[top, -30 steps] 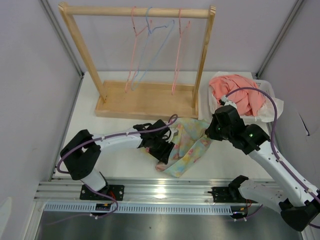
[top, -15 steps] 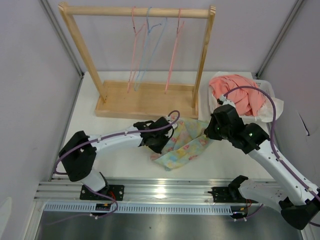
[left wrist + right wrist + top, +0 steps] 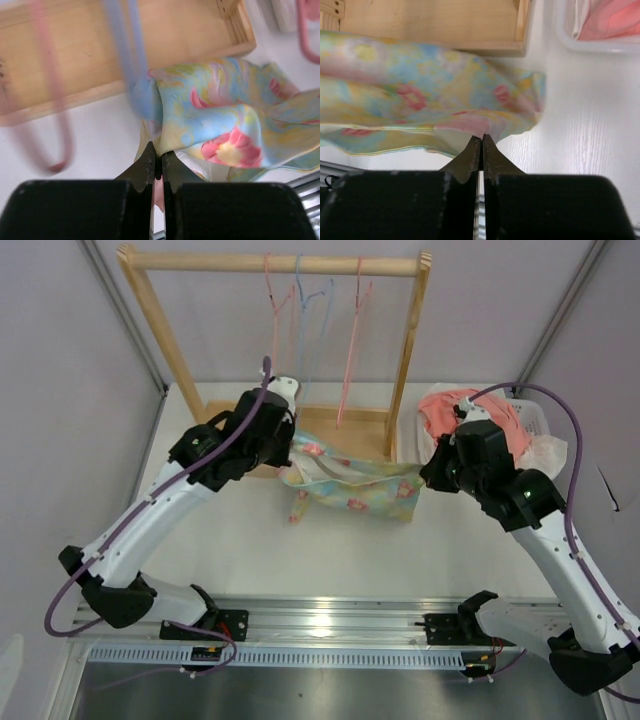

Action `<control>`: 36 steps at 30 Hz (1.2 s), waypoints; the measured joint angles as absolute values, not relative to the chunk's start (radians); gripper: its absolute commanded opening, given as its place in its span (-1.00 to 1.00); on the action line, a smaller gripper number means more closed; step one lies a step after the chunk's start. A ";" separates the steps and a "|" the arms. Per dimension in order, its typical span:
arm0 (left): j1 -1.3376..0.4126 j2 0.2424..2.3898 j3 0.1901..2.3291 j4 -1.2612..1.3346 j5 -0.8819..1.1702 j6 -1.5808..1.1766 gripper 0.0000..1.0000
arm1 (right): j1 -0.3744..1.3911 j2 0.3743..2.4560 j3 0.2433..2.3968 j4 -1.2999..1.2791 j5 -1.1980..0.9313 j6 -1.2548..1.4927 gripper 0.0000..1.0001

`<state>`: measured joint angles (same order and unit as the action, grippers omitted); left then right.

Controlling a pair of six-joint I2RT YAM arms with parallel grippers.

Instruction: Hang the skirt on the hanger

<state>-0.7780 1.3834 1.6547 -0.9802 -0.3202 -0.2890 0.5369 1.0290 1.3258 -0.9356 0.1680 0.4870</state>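
The skirt (image 3: 352, 486), pastel yellow, blue and green with pink flowers, hangs stretched above the table between my two grippers. My left gripper (image 3: 289, 462) is shut on its left corner, just in front of the wooden rack. In the left wrist view the cloth (image 3: 225, 120) bunches out from the closed left gripper (image 3: 159, 160). My right gripper (image 3: 425, 481) is shut on the right edge. The right wrist view shows the skirt (image 3: 420, 100) pinched in the right gripper (image 3: 481, 142). Two pink wire hangers (image 3: 274, 335) (image 3: 350, 355) hang from the rail, behind and above the skirt.
The wooden rack stands at the back on its base (image 3: 330, 420), its top rail (image 3: 200, 260) overhead and a post (image 3: 405, 370) near my right gripper. A light blue hanger (image 3: 308, 310) hangs between the pink ones. A white basket (image 3: 537, 422) with a coral garment (image 3: 480, 420) sits back right.
My left gripper has shut on the skirt and risen toward the rack. Both arms lifted the skirt off the table, and it now hangs spread between them. The hangers are swinging.
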 measured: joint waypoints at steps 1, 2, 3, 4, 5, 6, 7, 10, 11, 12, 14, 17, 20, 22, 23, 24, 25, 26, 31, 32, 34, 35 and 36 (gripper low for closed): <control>-0.772 1.372 1.679 -1.001 -0.337 -0.289 -1.00 | 0.522 1.036 1.338 -0.935 0.159 0.471 -1.00; -0.766 1.364 1.694 -1.021 -0.346 -0.290 -1.00 | 0.507 1.044 1.351 -0.935 0.149 0.458 -1.00; -0.754 1.355 1.707 -1.043 -0.353 -0.292 -1.00 | 0.487 1.053 1.367 -0.933 0.137 0.442 -1.00; -0.743 1.347 1.714 -1.062 -0.356 -0.297 -1.00 | 0.459 1.064 1.383 -0.926 0.117 0.426 -1.00; -0.727 1.340 1.715 -1.077 -0.351 -0.301 -1.00 | 0.419 1.079 1.404 -0.915 0.076 0.411 -1.00; -0.715 1.338 1.715 -1.085 -0.345 -0.306 -1.00 | 0.399 1.090 1.420 -0.907 0.052 0.405 -1.00; -0.704 1.337 1.715 -1.089 -0.334 -0.311 -1.00 | 0.370 1.113 1.446 -0.895 0.011 0.393 -1.00; -0.656 1.333 1.715 -1.100 -0.304 -0.315 -1.00 | 0.329 1.198 1.552 -0.870 -0.093 0.364 -1.00; -0.636 1.328 1.714 -1.102 -0.292 -0.315 -1.00 | 0.325 1.232 1.592 -0.861 -0.123 0.356 -1.00; -0.620 1.322 1.710 -1.102 -0.284 -0.315 -1.00 | 0.323 1.256 1.624 -0.854 -0.147 0.347 -1.00; -0.598 1.297 1.687 -1.098 -0.272 -0.315 -0.95 | 0.323 1.319 1.696 -0.839 -0.199 0.328 -1.00; -0.585 1.229 1.576 -1.055 -0.215 -0.316 -0.48 | 0.322 1.399 1.787 -0.831 -0.260 0.301 -1.00; -0.581 1.168 1.417 -1.029 -0.150 -0.326 -0.08 | 0.343 1.430 1.807 -0.836 -0.266 0.272 -1.00; -0.578 1.157 1.331 -1.011 -0.125 -0.331 0.04 | 0.375 1.433 1.790 -0.836 -0.252 0.251 -1.00; -0.577 1.158 1.295 -1.005 -0.115 -0.332 0.07 | 0.392 1.430 1.775 -0.837 -0.250 0.243 -1.00; -0.576 1.161 1.263 -0.994 -0.099 -0.332 0.18 | 0.411 1.430 1.761 -0.836 -0.248 0.237 -1.00; -0.575 1.161 1.239 -0.980 -0.089 -0.333 0.21 | 0.429 1.431 1.748 -0.836 -0.244 0.231 -1.00; -0.575 1.162 1.213 -0.964 -0.072 -0.334 0.24 | 0.448 1.433 1.736 -0.839 -0.241 0.228 -1.00; -0.595 1.143 1.095 -0.820 0.018 -0.331 0.53 | 0.533 1.460 1.721 -0.844 -0.210 0.205 -1.00; -0.607 1.135 1.075 -0.795 0.035 -0.331 0.56 | 0.546 1.465 1.718 -0.844 -0.203 0.204 -1.00; -0.637 1.119 1.047 -0.751 0.061 -0.331 0.56 | 0.563 1.469 1.711 -0.846 -0.191 0.203 -1.00; -0.656 1.113 1.035 -0.725 0.067 -0.331 0.57 | 0.567 1.469 1.706 -0.846 -0.184 0.202 -1.00; -0.674 1.110 1.023 -0.699 0.073 -0.332 0.57 | 0.569 1.469 1.701 -0.846 -0.180 0.202 -1.00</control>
